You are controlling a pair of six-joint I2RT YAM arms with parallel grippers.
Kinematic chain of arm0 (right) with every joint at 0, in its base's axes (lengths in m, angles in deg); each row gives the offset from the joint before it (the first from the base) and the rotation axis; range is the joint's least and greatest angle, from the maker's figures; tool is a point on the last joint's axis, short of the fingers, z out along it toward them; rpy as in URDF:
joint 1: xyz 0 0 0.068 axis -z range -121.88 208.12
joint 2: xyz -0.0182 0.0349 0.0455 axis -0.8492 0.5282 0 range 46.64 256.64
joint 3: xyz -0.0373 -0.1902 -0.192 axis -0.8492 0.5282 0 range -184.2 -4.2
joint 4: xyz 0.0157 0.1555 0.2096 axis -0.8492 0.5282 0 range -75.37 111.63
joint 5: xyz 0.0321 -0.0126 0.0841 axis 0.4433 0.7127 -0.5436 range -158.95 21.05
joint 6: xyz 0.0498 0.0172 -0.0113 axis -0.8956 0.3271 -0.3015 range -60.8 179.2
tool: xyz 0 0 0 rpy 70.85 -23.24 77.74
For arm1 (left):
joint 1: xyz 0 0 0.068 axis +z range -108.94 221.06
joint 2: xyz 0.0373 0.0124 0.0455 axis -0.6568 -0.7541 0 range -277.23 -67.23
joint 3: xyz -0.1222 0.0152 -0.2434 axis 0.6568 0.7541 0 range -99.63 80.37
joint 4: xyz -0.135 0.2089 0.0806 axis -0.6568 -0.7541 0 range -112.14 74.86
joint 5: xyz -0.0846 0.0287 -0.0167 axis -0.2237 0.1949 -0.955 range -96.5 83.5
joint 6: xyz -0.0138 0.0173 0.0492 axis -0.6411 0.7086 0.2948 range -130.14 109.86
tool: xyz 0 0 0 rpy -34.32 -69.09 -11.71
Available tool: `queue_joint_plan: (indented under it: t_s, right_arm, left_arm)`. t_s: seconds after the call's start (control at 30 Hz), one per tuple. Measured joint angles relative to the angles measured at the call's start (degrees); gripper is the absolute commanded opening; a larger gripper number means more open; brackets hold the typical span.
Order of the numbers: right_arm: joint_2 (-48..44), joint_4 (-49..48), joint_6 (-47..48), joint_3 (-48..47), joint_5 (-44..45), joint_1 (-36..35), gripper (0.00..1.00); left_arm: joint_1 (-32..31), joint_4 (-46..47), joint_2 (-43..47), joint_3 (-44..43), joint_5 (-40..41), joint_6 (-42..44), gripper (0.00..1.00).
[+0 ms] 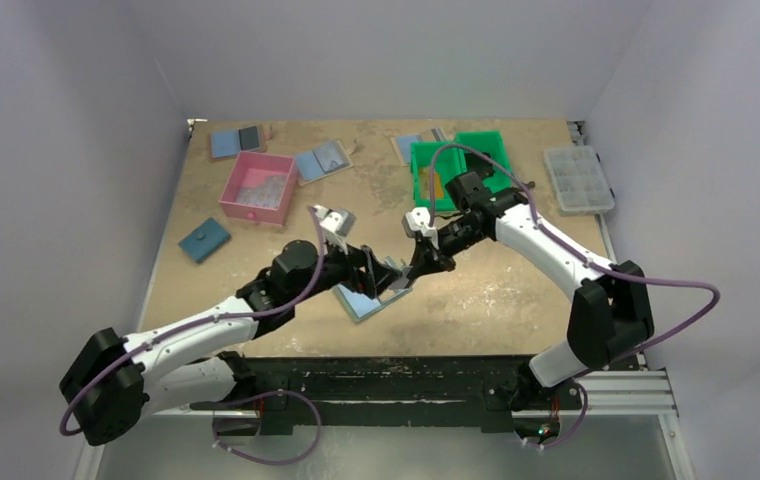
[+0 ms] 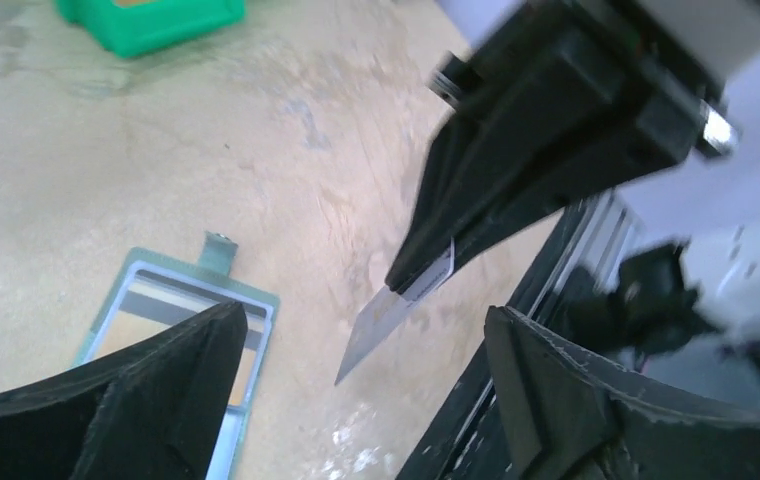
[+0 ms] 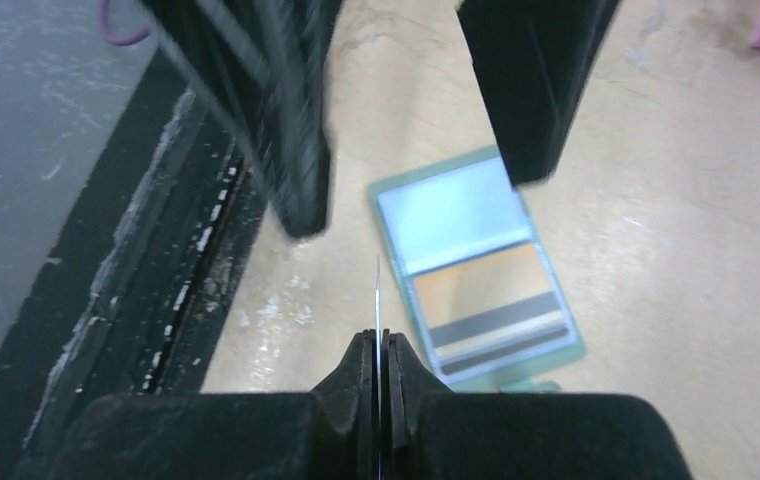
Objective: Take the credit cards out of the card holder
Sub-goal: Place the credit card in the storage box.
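The card holder point(image 3: 456, 210) lies open and flat on the table point(image 1: 516, 290) near its front edge, with the pale blue inside facing up. I can see 1 orange card point(image 3: 481, 285) with a dark stripe tucked into the half nearer my right wrist camera. A 2nd card point(image 2: 381, 325) is out of the holder and up in the air just beside it. The right gripper point(image 3: 378, 342) pinches it by 1 end, jaws pressed together on it; from that wrist I see it edge-on as a thin line. The left gripper point(image 2: 366, 320) hangs over the same spot with its fingers point(image 2: 156, 400) spread wide, 1 on each side of the lifted card, gripping nothing. Whether a finger touches the holder I cannot tell. A green bin point(image 1: 456, 165) sits well apart at the back.
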Motion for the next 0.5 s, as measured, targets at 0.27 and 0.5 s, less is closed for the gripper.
queue_joint_plan:
  t_s: [0.27,0.5]
  right_arm:
    - [-7.98,-9.57,-6.60,-0.44,9.88,0.83,0.00]
    - [-14.64,-22.21,-9.77,1.33,14.93,0.83,0.00]
  left_arm:
    - [12.11,8.26,4.42,8.39,1.36,-36.09,0.90]
    - [12.24,9.44,-2.27,8.52,-0.31,-59.54,0.90]
